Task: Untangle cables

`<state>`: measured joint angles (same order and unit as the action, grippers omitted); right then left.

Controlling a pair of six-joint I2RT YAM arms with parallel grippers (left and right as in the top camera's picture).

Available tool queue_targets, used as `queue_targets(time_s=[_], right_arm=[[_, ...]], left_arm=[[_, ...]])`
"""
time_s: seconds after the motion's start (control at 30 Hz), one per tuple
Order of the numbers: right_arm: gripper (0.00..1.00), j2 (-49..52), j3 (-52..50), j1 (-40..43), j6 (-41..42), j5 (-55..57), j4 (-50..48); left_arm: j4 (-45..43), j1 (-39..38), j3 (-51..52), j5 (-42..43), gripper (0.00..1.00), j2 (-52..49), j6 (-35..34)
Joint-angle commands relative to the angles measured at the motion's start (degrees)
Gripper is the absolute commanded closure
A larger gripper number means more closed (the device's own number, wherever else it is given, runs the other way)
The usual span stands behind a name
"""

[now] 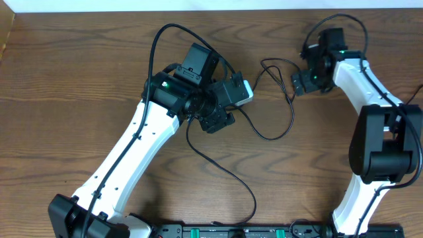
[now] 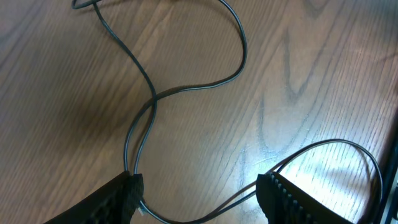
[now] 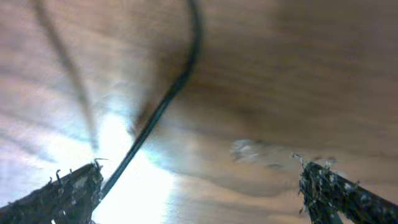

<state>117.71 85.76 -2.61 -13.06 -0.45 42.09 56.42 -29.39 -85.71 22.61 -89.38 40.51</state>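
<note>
wood-grained desk (image 1: 79, 73) fills every view. the left fingers (image 2: 198, 198) are seen parted over a black cable (image 2: 146, 121), nothing gripped; the right fingers (image 3: 199, 193) are spread wide and empty beside a blurred cable strand (image 3: 165, 102). outward, the cables (image 1: 274, 99) lie looped toward the desk's far edge, between both arms. a grasp seems in preparation; next, closing on one strand near the crossing is called for.

Thin dark cable (image 2: 186, 87) looping across wooden desk (image 2: 311, 74), crossing itself mid-frame, running down between two black fingers (image 2: 118, 199) set well apart, close against the left-hand one.
</note>
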Motion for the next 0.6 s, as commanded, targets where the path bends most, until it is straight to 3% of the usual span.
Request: queue_targets(time_s=[0.0,0.37,0.57], right_arm=[[0.01,-0.22,0.50,-1.60,-0.92,-0.15,1.90],[0.01,-5.51,1.62,-5.01,0.81,-1.75,3.48],[0.01,-11.15,1.64,-5.29,9.38,11.82,3.23]], left_arm=[[0.02,0.17,0.44,0.74,0.36,-0.66,0.33],[0.00,0.17,0.44,0.76,0.36,-0.66,0.35],[0.02,0.17,0.44,0.76,0.36,-0.74,0.33]])
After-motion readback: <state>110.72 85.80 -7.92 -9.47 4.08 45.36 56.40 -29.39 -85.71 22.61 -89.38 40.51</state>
